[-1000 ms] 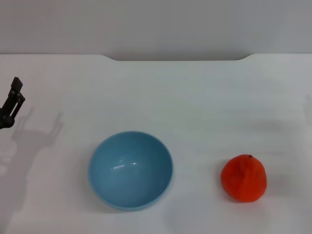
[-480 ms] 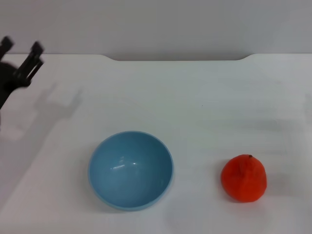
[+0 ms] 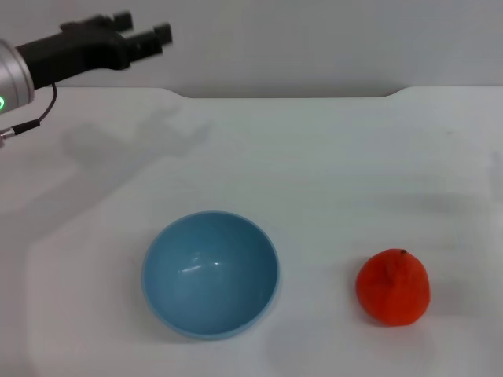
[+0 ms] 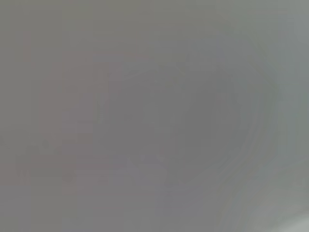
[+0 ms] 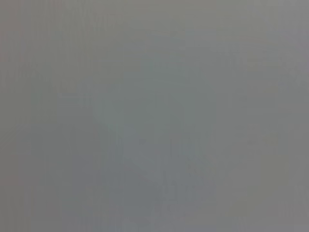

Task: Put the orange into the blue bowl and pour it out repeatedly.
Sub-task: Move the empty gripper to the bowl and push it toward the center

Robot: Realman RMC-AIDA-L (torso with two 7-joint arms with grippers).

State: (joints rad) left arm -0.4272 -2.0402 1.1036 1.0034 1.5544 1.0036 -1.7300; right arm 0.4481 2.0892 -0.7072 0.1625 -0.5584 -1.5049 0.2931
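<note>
A: Where does the orange (image 3: 393, 287) sit?
B: On the white tabletop (image 3: 330, 157), near right, upright with its stem nub on top. The blue bowl (image 3: 210, 273) stands to its left, near centre, apart from it and holding nothing.
A: And the arms?
B: Only the left pincer (image 3: 145, 33) shows, high at the far left, above the tabletop's far edge, its two fingers parted by a wide gap and gripping nothing. The right pincer is out of sight; both wrist views show plain grey.
A: So which way is the fruit from that pincer?
B: Well away, toward the near right, past the bowl. I judge the bowl the closer target for the left arm.
</note>
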